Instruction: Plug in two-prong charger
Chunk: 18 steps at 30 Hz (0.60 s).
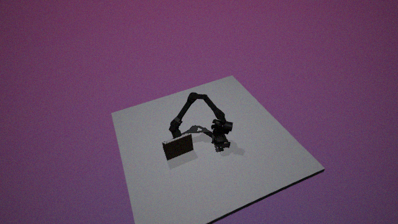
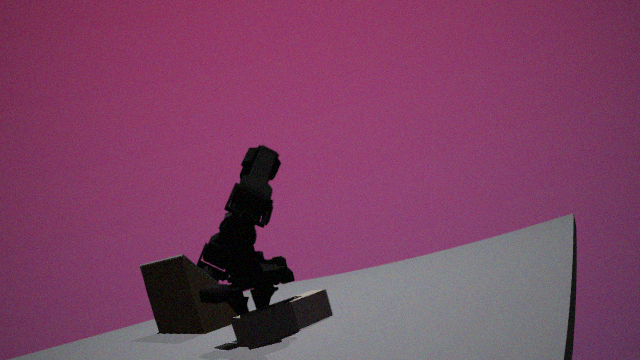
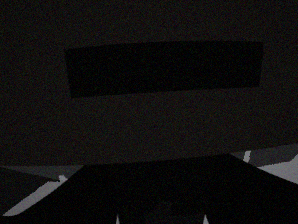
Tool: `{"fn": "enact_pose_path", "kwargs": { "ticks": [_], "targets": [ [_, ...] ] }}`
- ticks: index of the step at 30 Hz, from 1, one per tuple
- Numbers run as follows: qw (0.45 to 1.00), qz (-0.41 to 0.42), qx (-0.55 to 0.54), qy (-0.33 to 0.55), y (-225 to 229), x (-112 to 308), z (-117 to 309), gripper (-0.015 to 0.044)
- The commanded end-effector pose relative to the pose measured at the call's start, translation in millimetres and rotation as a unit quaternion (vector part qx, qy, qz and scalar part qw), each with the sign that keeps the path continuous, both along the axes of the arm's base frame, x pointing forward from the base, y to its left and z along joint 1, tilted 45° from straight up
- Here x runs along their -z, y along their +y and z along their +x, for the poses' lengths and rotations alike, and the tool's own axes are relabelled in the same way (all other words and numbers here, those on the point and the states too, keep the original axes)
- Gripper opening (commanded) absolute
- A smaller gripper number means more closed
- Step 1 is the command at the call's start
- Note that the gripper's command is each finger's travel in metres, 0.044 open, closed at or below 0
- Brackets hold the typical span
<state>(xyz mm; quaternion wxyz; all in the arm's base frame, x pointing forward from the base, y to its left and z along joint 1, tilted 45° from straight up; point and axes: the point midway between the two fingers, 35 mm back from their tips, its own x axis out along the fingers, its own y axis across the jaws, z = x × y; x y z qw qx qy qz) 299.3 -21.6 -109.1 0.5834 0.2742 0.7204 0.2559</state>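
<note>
My gripper (image 1: 220, 149) (image 2: 252, 307) points down and is shut on a low grey-brown block (image 2: 267, 325), which I take to be the charger. The fingertips meet its top edge in the exterior view. A thin dark piece sticks out at its lower left; whether it is a prong is unclear. A tall brown box (image 1: 178, 147) (image 2: 175, 296), apparently the power strip, stands apart from the gripper. Its outlets cannot be made out. In the wrist view a dark surface (image 3: 160, 122) with a black rectangle (image 3: 165, 69) fills most of the picture; the prongs are hidden there.
The pale square table top (image 1: 249, 183) (image 2: 450, 300) carries everything and ends at a dark-sided edge. The arm (image 1: 186, 107) (image 2: 252, 192) rises behind the brown box and arches over to the gripper. The scene is dim, and the arm casts a shadow on the table.
</note>
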Motion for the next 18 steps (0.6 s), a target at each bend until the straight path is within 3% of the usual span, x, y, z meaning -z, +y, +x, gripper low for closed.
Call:
{"fn": "enact_pose_path", "kwargs": {
  "ticks": [1,15,18],
  "targets": [
    [1.0,0.001,0.001,-0.001,-0.1,0.0,0.4,0.0053],
    [1.0,0.001,0.001,-0.001,-0.1,0.0,0.4,0.042],
    [1.0,0.001,0.001,-0.001,-0.1,0.0,0.1,0.044]
  ]
}}
